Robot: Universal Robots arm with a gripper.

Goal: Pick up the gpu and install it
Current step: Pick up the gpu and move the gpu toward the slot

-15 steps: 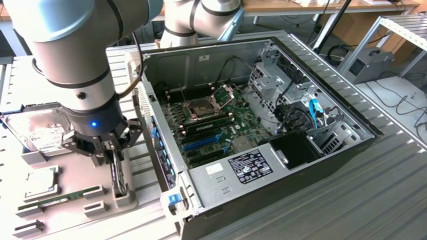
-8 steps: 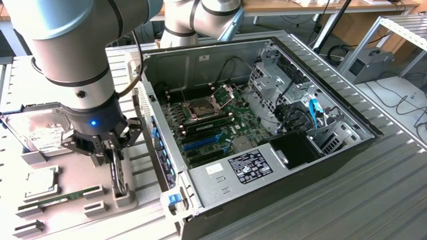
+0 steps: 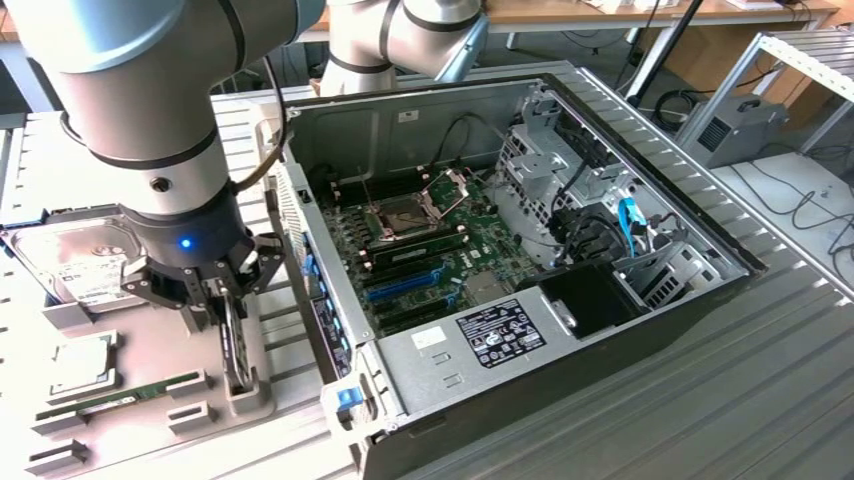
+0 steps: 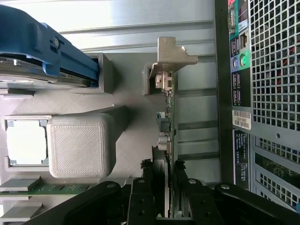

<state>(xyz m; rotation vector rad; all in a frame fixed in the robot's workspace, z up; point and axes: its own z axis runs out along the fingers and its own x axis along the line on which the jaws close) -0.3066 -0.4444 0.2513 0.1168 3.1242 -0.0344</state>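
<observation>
The gpu [image 3: 236, 345] stands on edge in a grey holder [image 3: 251, 398] on the exterior view's left, beside the open computer case [image 3: 641, 150]. My gripper [image 3: 220, 300] reaches down onto its top edge. In the wrist view the gpu [image 4: 166, 122] shows edge-on: thin green board, black fan shroud, silver end bracket [image 4: 171, 54] at the far end. The gripper [image 4: 164, 180] has one black finger on each side of the card, both pressed against it. The card's lower edge still sits in the holder. Blue expansion slots [image 3: 400, 285] lie on the motherboard inside the case.
A hard drive [image 3: 80, 260] with a blue clip [image 4: 47, 47], a CPU [image 3: 83, 365] and a RAM stick [image 3: 114, 395] sit in grey holders beside the gpu. The case's perforated rear wall [image 4: 272, 93] stands close alongside the card. Cables and drive cages fill the case's right half.
</observation>
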